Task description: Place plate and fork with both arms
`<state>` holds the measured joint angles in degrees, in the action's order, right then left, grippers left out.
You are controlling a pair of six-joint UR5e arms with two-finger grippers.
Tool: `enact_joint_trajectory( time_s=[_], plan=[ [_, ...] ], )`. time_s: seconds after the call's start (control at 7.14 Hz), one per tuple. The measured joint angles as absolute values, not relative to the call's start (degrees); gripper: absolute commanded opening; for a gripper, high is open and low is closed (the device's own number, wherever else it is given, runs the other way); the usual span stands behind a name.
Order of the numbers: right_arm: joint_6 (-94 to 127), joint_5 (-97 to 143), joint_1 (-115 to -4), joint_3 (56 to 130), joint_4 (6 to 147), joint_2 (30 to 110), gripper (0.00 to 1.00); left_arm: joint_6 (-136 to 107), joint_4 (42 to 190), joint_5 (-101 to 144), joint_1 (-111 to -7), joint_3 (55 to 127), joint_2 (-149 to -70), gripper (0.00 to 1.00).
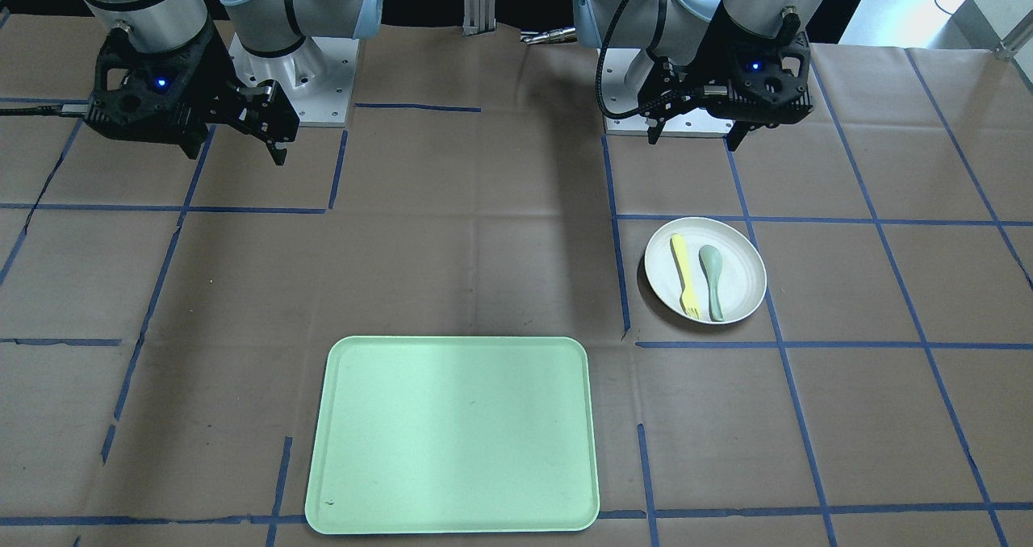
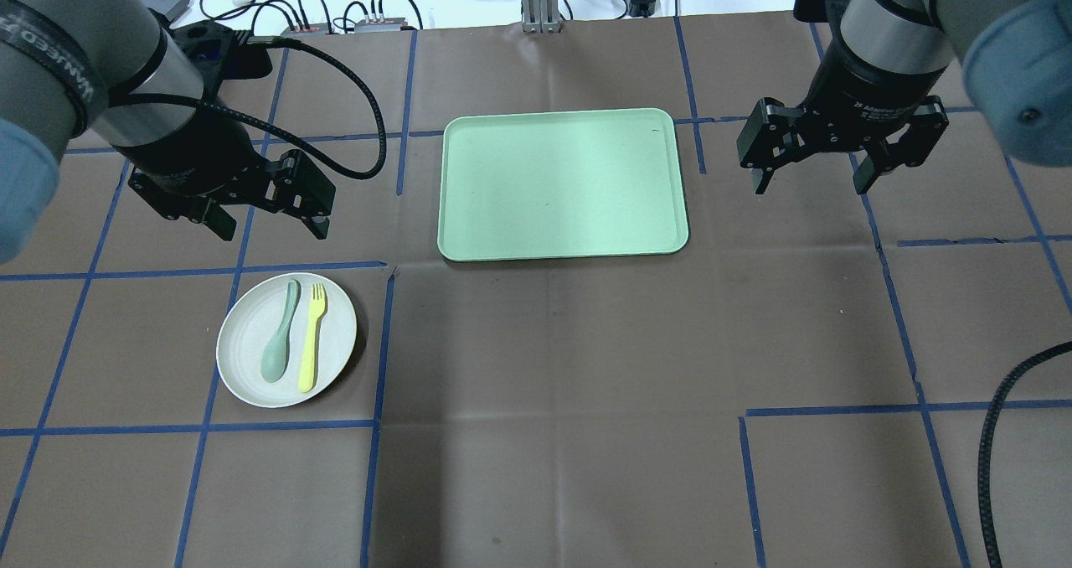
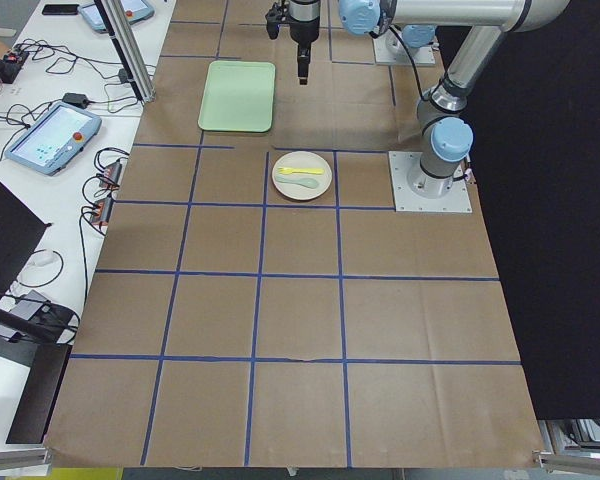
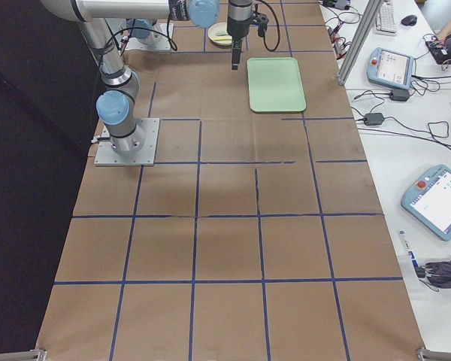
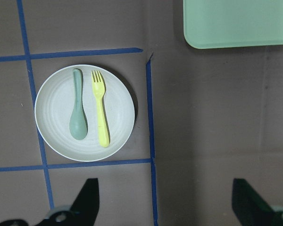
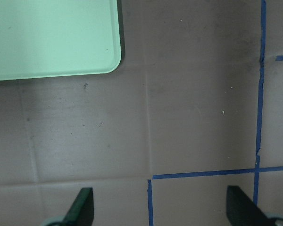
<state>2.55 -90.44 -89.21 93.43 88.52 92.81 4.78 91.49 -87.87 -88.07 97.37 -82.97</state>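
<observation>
My left pincer [image 2: 274, 232], spread, hangs upper left, near the round off-white plate [image 2: 248, 375] bearing a slim yellow plastic fork [image 2: 311, 338]; my right pincer [image 2: 809, 188], spread, upper right.

In the right side view, an arm [image 4: 239, 19] half-hides the plate [image 4: 216, 37].

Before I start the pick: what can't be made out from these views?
Exterior right: the plate is partly hidden behind the right gripper; what lies on it is too small to tell.
Exterior left: the fork is too small to show its tines.
Right wrist: the tray is cut off by the top and left edges.
Left wrist: the left gripper is cut off by the bottom edge.
</observation>
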Motion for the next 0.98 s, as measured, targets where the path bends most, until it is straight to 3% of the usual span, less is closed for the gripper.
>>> enact_joint_trajectory(
  time_s=[0.98],
  plan=[
    [2.5,-90.4,-89.2,93.4,88.6,92.8,1.00,5.0,91.5,-88.1,-88.0,97.5,-82.6,1.00]
  ],
)
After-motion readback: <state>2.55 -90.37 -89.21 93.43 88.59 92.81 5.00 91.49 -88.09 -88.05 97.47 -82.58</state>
